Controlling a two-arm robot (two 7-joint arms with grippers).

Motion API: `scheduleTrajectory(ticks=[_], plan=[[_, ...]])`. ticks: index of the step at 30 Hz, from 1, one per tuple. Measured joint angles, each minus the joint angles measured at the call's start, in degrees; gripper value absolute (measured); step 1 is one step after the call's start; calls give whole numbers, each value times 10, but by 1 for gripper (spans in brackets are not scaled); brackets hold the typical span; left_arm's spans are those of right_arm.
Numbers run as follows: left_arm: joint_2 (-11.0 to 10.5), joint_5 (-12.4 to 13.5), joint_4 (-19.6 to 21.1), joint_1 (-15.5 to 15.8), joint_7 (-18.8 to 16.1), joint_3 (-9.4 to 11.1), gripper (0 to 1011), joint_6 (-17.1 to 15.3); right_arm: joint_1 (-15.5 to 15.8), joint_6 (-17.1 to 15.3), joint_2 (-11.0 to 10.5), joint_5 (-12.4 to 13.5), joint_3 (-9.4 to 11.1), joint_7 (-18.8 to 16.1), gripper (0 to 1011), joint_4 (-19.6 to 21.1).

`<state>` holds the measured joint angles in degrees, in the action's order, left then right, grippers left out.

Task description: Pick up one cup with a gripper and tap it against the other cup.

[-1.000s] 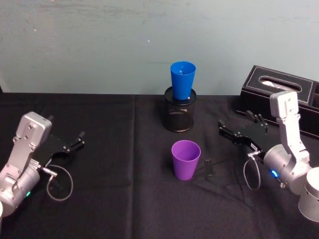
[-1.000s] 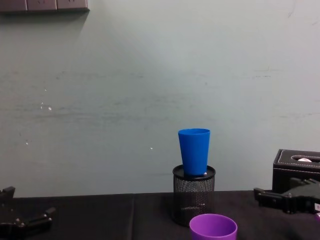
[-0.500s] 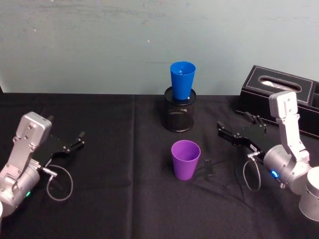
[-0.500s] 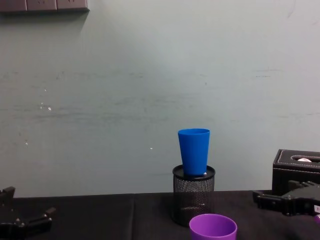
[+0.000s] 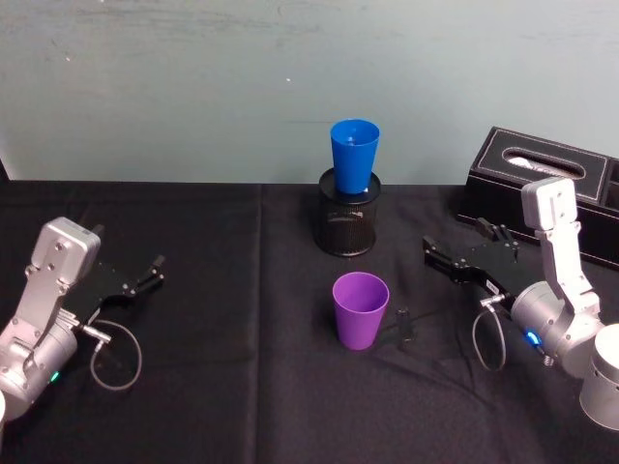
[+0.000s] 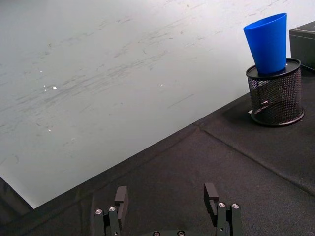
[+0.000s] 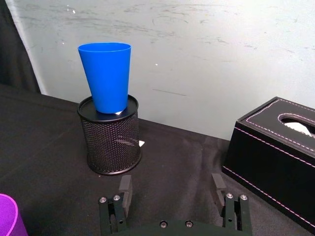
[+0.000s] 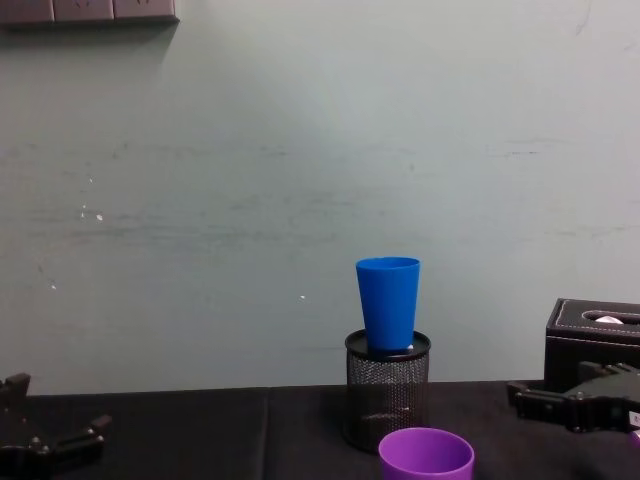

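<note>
Purple cup (image 5: 361,309) stands mid-table, untouched; the blue cup (image 5: 354,156) stands upright on the mesh holder (image 5: 348,225) behind it. Right gripper (image 5: 455,253) hovers right of purple, jaws spread. Wrist view shows left gripper (image 6: 167,201) released too, far left.

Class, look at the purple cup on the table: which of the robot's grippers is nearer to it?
The right gripper, open, sits just to the right of the purple cup. The left gripper, also open, rests far off at the table's left side.

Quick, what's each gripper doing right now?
Left gripper: open, holding nothing.
Right gripper: open, holding nothing, near the purple cup.
</note>
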<state>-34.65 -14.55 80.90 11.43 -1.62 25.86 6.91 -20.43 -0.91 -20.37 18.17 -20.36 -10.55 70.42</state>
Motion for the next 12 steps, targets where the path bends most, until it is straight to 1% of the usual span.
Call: scheduleTrajectory(ticks=[12], plan=[[0, 0, 0, 0, 0, 0, 1011, 0, 0, 0, 0, -1, 0, 2, 1003, 0]])
